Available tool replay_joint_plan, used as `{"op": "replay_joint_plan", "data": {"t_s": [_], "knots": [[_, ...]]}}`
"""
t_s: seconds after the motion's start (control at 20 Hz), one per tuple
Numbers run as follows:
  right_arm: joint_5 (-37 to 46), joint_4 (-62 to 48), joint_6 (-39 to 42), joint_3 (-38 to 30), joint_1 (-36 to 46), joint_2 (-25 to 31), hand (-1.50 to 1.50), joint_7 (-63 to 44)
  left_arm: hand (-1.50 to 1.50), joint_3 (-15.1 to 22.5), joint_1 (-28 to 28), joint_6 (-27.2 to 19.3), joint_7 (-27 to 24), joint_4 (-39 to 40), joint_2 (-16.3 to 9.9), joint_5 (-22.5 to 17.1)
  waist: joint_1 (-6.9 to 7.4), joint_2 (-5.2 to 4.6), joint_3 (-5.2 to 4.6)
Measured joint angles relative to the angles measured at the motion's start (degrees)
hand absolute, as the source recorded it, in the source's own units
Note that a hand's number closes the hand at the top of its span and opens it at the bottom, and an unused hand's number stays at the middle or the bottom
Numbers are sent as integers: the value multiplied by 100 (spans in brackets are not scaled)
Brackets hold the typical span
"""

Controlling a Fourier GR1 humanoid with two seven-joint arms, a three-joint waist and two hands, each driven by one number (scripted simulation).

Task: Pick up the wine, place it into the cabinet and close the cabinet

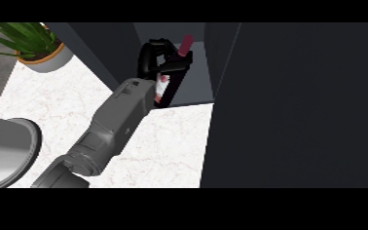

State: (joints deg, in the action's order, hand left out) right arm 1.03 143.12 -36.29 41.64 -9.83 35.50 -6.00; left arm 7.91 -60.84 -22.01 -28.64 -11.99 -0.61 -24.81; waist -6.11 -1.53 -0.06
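A grey bowl [16, 151] sits at the near left edge of the white marbled surface [173, 141]. One hand [159, 61] is curled round the dark, red-capped wine bottle [171, 80], tilted inside the open cabinet [194, 63]. A dark door [287, 107] looms right; a potted plant [36, 46] stands far left

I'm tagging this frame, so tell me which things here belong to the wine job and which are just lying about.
Part of the job:
wine bottle
cabinet
cabinet door
hand holding the bottle

Lying about:
potted plant
grey round dish
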Motion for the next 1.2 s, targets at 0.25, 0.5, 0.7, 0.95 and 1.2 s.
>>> {"op": "replay_joint_plan", "data": {"t_s": [0.25,0.5,0.7,0.95,1.2], "knots": [[-22,0,45,25,-22,13,-150,108,-150,-18,-208,-131,-128,280,-142,102,-54,-27,-4],[-46,-18,111,77,-68,8,-150,231,-150,13,-401,-382,-207,517,-272,231,-95,-49,-3],[-61,-27,141,103,-101,-1,-150,343,-150,34,-430,-593,-317,674,-321,310,-127,-62,-2],[-78,-31,197,105,-126,23,-150,434,-150,-81,-487,-594,-384,724,-348,233,-145,-79,-12],[-91,-30,179,127,-193,14,-150,468,150,-184,-559,-52,-504,613,-347,153,-109,-68,-18]]}}
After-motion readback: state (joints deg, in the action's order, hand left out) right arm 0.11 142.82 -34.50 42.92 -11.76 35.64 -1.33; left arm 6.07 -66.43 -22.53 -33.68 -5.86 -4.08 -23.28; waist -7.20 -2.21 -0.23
